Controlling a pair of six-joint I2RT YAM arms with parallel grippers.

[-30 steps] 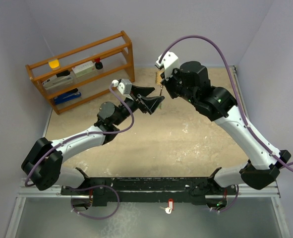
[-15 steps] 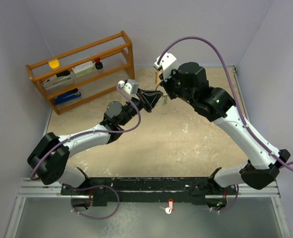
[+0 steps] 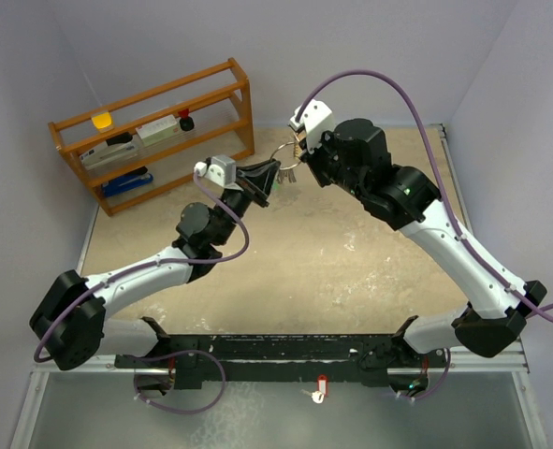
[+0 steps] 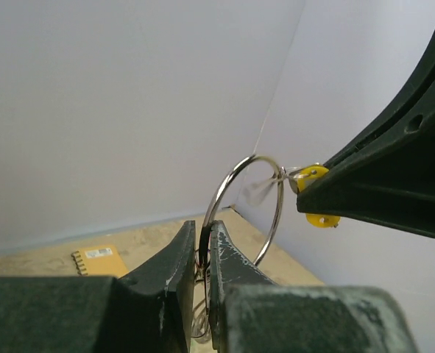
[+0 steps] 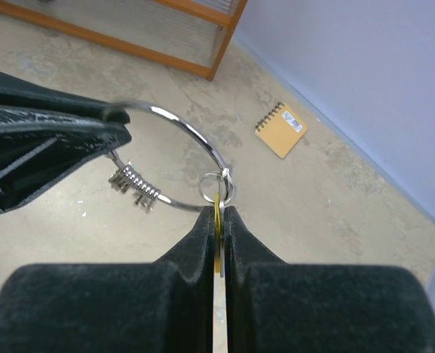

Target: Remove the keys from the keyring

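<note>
The top camera sits high behind both arms and looks down on the whole bench (image 3: 351, 271) from far off. The left wrist camera sits right behind the left end effector (image 4: 202, 237) and looks out at the back walls (image 4: 129, 110). The right wrist camera looks down past the right end effector (image 5: 218, 215). Both wrist views are very close and share the keyring (image 5: 195, 136) and the notebook (image 5: 281, 129).

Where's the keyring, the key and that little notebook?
keyring (image 5: 195, 137): right wrist view, on the ring's upper wire arc.
key (image 4: 310, 175): left wrist view, on its yellow head.
notebook (image 5: 282, 130): right wrist view, middle of its tan cover.
</note>
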